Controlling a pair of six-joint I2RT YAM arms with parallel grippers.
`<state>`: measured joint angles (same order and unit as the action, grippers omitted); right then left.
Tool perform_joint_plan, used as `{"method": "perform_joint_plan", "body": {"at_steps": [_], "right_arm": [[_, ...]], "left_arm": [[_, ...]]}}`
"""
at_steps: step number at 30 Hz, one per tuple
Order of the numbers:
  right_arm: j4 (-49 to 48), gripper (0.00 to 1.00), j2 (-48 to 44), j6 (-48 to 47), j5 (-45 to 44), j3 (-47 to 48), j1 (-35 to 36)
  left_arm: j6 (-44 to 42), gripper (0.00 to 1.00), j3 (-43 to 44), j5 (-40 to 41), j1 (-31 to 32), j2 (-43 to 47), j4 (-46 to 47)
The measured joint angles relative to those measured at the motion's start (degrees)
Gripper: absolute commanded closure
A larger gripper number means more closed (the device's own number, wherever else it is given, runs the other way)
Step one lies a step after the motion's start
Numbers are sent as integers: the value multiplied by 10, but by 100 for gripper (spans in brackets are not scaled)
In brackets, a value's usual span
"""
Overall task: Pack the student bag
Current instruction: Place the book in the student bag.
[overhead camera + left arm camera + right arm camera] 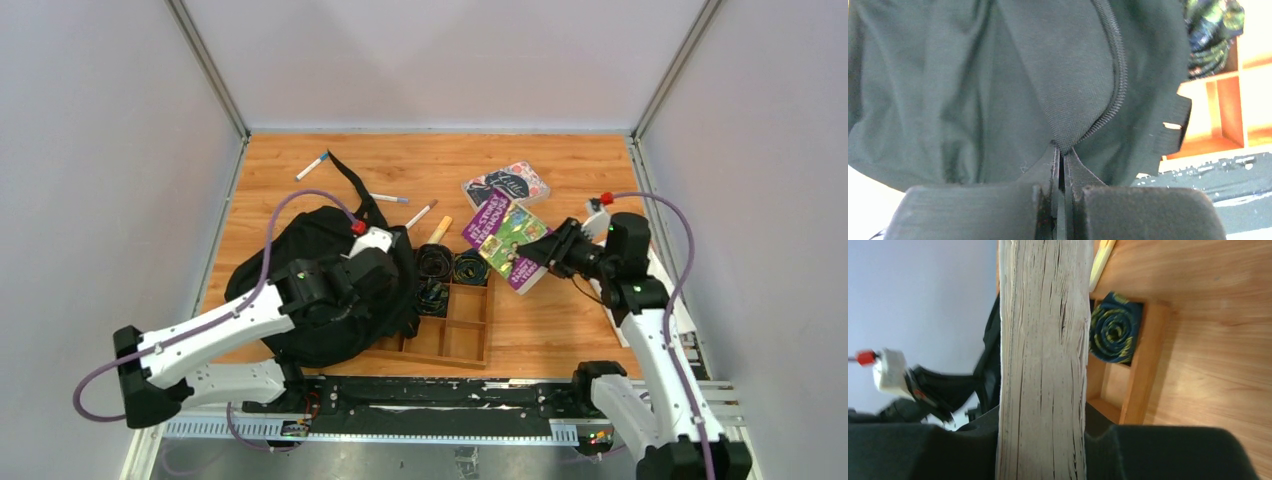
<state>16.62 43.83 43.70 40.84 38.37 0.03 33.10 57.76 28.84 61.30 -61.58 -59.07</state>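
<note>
Near left, my left gripper (1062,161) is pinching the floppy black fabric backpack (948,90), probably its zipper edge; my right gripper (548,252) is clamping a purple paperback book (500,235).

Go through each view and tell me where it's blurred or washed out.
Top external: evenly lit, sharp throughout. Left wrist: backpack zip in focus, left fingers soft, tray at right washed out. Right wrist: book page edges crisp, right fingers dark and soft, left arm blurred.
</note>
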Motion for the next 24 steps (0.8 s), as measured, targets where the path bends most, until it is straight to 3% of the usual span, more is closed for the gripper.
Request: {"method": "perform_joint_plan", "body": {"at_steps": [5,8,15,24], "right_arm": [[-17,100,78,4,-9,34,138],[-19,100,109,6,9,83,184],[-78,100,167,23,4,169,326],[-135,100,293,44,-52,171,485]], "left_arm": [[-18,100,42,-20,-103,60,-42],[-24,100,93,-19,-146,91,-65],[-39,100,226,22,-158,86,-108],[-45,100,261,43,-163,50,-127]]}}
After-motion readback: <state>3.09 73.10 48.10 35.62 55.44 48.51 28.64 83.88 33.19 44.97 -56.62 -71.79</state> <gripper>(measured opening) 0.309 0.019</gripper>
